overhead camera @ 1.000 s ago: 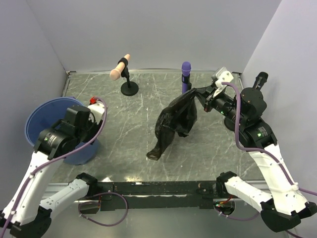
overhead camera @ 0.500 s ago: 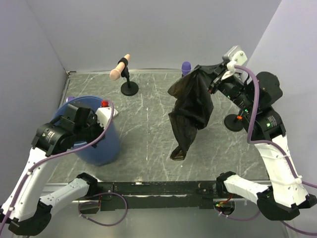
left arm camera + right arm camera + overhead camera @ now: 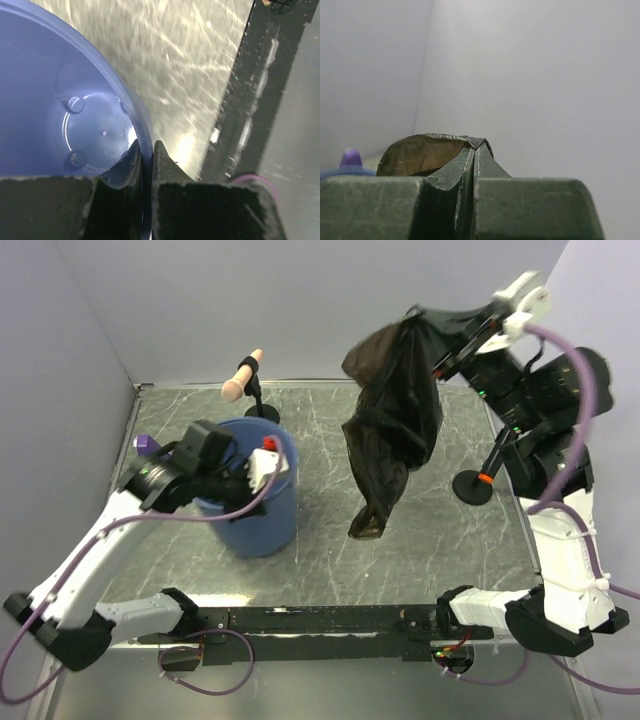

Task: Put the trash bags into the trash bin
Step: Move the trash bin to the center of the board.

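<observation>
**Right claw** [image 3: 474, 150]: fingers together, pinched on a fold at the top of the trash bag [image 3: 392, 420]. The arm was raised high, toward the far wall.

**Trash bag:** one seen. It hung limp below that claw, trailing down toward the near side, and looked clear of the counter [image 3: 330, 550]. It was thin black film, crumpled and slightly glossy, brownish where light passed through near the grip. The lower end was bunched into a narrow tail.

**Left claw** [image 3: 146, 147]: clamped across the rim of the trash bin [image 3: 268, 525], one finger inside the wall and one outside.

**Trash bin:** directly beneath the left claw and upright. Whether it stood on the counter or was raised slightly could not be told. It was round blue plastic with tapered sides and a smooth interior. The floor was bare apart from a few moulded dimples, with nothing inside as far as the wrist view showed.

**Progress, as judged:** both items were gripped, but no bag was in the bin. The bag hung well apart from the bin mouth, with open counter between. What remained was bringing the bag over the opening, lowering it and releasing it.

**Beyond the left claw:** a peach-tipped stand [image 3: 243, 375].
</observation>
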Robot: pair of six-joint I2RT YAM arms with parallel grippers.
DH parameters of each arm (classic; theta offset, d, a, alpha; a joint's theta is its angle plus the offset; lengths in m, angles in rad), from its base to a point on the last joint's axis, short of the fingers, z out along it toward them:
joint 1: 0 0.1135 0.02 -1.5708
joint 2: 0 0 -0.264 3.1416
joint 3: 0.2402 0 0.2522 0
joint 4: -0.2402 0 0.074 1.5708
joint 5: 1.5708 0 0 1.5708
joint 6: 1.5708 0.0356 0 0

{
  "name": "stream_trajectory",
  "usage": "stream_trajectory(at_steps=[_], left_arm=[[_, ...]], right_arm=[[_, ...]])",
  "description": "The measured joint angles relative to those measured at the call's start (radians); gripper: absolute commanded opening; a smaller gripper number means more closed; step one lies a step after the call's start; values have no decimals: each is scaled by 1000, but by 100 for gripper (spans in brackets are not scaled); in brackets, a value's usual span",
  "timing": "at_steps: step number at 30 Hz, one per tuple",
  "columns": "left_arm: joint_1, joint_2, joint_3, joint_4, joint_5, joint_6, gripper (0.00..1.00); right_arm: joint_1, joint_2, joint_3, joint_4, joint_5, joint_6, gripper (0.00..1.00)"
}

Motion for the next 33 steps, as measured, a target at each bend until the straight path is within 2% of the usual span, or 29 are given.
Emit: stream_trajectory(at_steps=[5, 11, 12, 14, 18, 23, 27, 33], left_arm=[[-6, 92, 10, 117, 78, 129, 1], [-24, 204, 112, 117, 208, 303, 3], [-30, 218, 122, 119, 227, 324, 12], [-41, 229, 124, 127, 248, 361, 41], [-68, 232, 126, 148, 264, 429, 60], [-80, 212, 129, 171, 240, 422, 74], [-78, 143, 171, 185, 191, 354, 80], [-78, 60, 417, 170, 166, 170, 84]], right_arm=[[0, 53, 152, 38, 5, 53, 0], [0, 62, 210, 72, 4, 86, 0], [0, 62, 210, 75, 4, 90, 0], [0, 64, 210, 79, 6, 102, 0], [0, 72, 209, 82, 15, 115, 0], [0, 89, 215, 86, 19, 120, 0], [0, 121, 246, 97, 19, 129, 0], [6, 174, 292, 114, 22, 133, 0]])
